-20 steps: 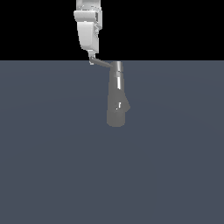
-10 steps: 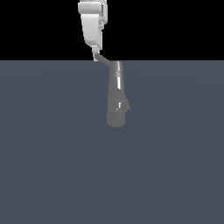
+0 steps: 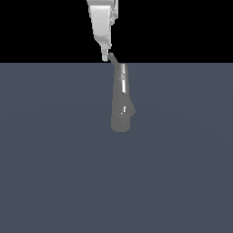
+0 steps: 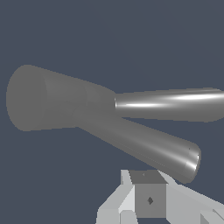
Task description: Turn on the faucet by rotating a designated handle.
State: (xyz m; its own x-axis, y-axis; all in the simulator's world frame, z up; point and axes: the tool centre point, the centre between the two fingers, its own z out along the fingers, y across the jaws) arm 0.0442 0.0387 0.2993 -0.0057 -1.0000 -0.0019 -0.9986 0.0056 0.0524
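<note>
Now the handle (image 3: pixel 114 60) has swung closer to the faucet (image 3: pixel 122 102); tool (image 3: pixel 105 57) touches it, opening unclear.

White blocky arm (image 3: pixel 101 22); pale grey fingers (image 4: pixel 151 199), dark diamond mark.

Faucet (image 3: pixel 122 102) mid-scene, handle (image 3: pixel 113 60) at its narrow end, end effector (image 3: pixel 105 57) just beside handle's tip

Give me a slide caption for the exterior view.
Panda gripper meets the tip of the thin handle atop the grey faucet on a plain slate floor.
</note>
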